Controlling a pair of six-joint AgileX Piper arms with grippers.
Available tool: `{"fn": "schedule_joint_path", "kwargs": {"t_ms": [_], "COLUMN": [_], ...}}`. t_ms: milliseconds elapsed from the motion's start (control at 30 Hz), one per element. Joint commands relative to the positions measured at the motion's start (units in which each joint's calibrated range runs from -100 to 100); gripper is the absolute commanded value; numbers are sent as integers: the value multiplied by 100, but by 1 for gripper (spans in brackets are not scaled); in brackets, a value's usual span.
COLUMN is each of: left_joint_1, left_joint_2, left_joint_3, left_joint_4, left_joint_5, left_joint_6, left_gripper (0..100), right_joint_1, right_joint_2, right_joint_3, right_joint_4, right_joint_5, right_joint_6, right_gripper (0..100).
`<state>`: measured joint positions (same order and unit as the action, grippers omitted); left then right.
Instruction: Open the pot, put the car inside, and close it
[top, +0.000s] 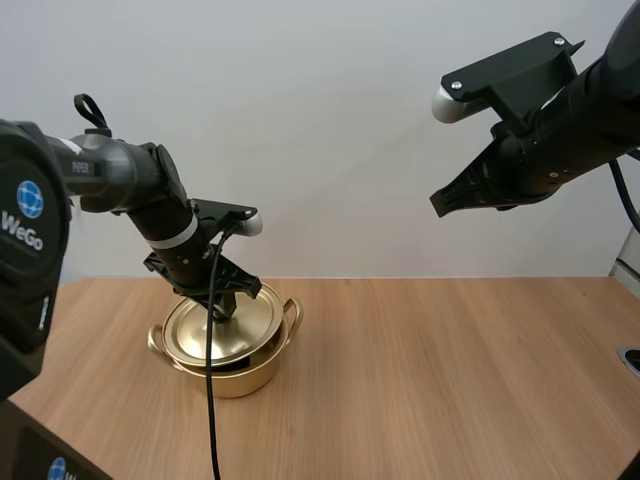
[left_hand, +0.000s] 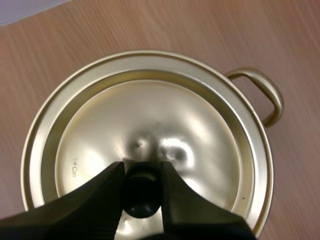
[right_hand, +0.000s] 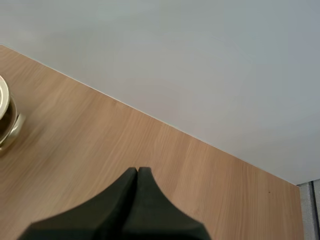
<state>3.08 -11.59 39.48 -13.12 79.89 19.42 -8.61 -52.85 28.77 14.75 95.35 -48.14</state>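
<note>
Now | left jaws pinch lid knob (left_hand: 141, 194) | right jaws together, aloft

The round shiny gold metal pot (top: 240, 378) is yellow-gold all over, and its round gold metal lid (left_hand: 165, 115) is the same gold with bright white shine spots. The small round knob (left_hand: 140, 197) on the lid is black. The fingers (left_hand: 95, 200) of the left gripper (left_hand: 141, 167) are black. The fingers (right_hand: 150, 200) of the right gripper (right_hand: 137, 171) are black too. The left arm (top: 130, 178) is dark grey and black with a white band (top: 176, 232). The flat wooden worktop (top: 450, 380) is light brown with thin darker lines running along it.
</note>
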Motion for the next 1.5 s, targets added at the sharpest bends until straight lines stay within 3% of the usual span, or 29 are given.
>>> {"fn": "schedule_joint_path", "kwargs": {"t_ms": [0,167,1467], "left_joint_1": [-3,-3,-3], "left_joint_2": [1,1,132], "left_joint_3": [8,8,450], "left_joint_4": [-106,-402,-382], "left_joint_5": [-33,-33,-563], "left_joint_6": [5,39,126], "left_gripper": [0,0,0], "right_joint_1": [-5,-5,-5], "right_joint_2": [-1,-1,-1], "right_joint_3": [5,5,5], "right_joint_4": [8,32,121], "right_joint_5": [-10,30,107], "right_joint_6": [0,0,0], "right_gripper": [0,0,0]}}
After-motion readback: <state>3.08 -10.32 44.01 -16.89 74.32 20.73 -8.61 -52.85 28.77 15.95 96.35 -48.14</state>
